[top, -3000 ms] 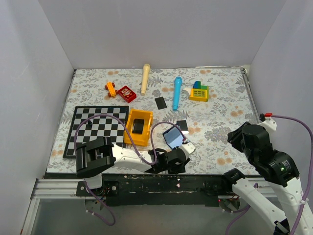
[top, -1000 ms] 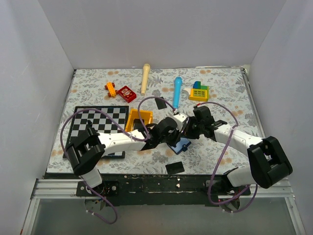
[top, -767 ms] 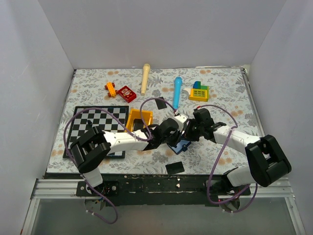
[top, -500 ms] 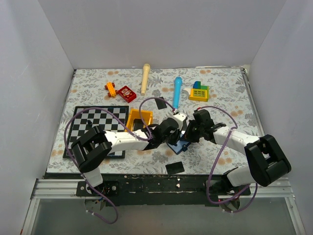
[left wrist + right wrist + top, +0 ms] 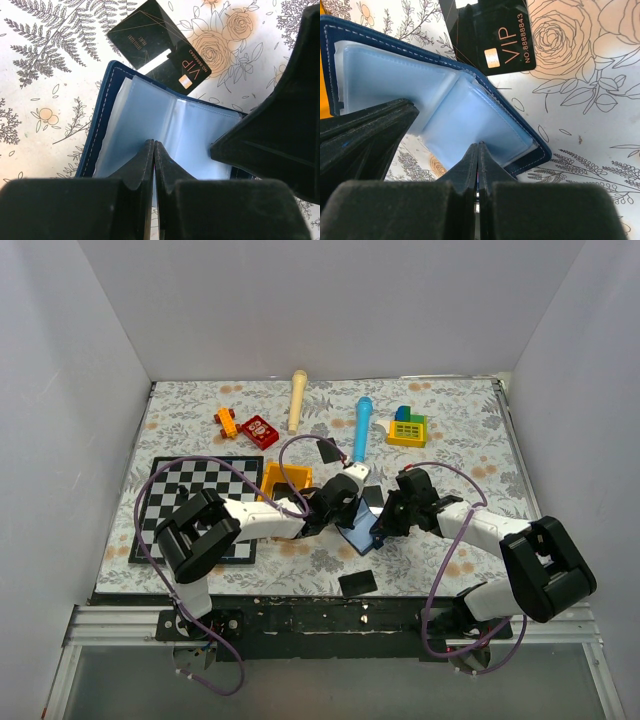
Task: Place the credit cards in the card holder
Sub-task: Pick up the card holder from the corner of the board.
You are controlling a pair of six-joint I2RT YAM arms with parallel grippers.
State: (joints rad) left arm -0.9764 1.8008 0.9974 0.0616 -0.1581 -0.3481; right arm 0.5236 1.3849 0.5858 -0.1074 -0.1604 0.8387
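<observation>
The card holder [image 5: 358, 538] lies open on the floral cloth, its light blue clear pockets [image 5: 165, 125] facing up inside a navy edge [image 5: 530, 142]. My left gripper [image 5: 154, 143] is shut, its tips resting on the pockets. My right gripper [image 5: 478, 145] is also shut and touches the pockets from the opposite side. Nothing shows between either pair of fingers. A black credit card marked VIP [image 5: 160, 47] [image 5: 495, 35] lies flat just beyond the holder. Another black card [image 5: 328, 451] lies farther back, and a third [image 5: 357, 582] lies near the front edge.
An orange tray [image 5: 272, 483] holding a dark object sits left of the holder, beside a checkerboard [image 5: 190, 490]. At the back lie a blue tube [image 5: 361, 428], a wooden stick [image 5: 297, 398], a yellow block toy [image 5: 407, 428] and red and orange pieces [image 5: 258, 430].
Both grippers have come in over the open holder, the left wrist turning back-left and the right one dropping toward the front. The holder has stayed in place. Both have closed.
</observation>
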